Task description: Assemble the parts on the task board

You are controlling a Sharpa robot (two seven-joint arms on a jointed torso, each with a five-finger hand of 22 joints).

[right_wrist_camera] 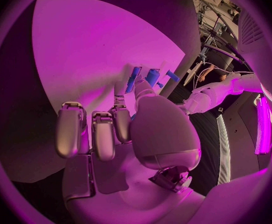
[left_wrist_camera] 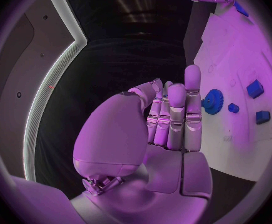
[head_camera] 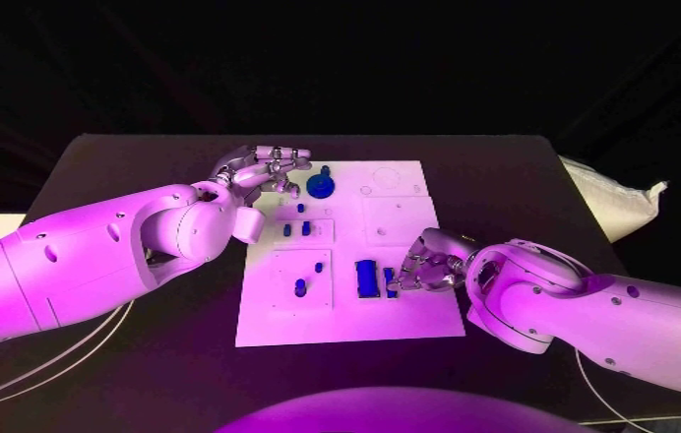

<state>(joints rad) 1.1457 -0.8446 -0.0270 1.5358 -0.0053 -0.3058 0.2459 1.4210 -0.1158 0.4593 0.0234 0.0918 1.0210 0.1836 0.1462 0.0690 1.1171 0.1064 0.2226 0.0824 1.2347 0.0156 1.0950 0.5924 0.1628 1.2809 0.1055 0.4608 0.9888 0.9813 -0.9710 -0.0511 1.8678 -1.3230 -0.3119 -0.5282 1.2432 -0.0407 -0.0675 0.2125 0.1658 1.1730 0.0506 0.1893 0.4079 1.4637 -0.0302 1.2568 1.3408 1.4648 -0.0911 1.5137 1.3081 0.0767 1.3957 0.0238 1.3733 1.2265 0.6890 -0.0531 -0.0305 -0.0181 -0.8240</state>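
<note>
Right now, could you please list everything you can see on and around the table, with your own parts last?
Table: one, black, under everything.
Task board: one, white, mid-table.
Gear: one, blue, far end of the board beside the left hand.
Small parts: several, blue, on the board's left half, middle and near end.
Long parts: two, blue, near end of the board by the right hand.
Bag: one, white, off the table's right edge.
Left hand: silver, at the board's far-left corner, holding nothing.
Right hand: silver, above the long parts.
</note>
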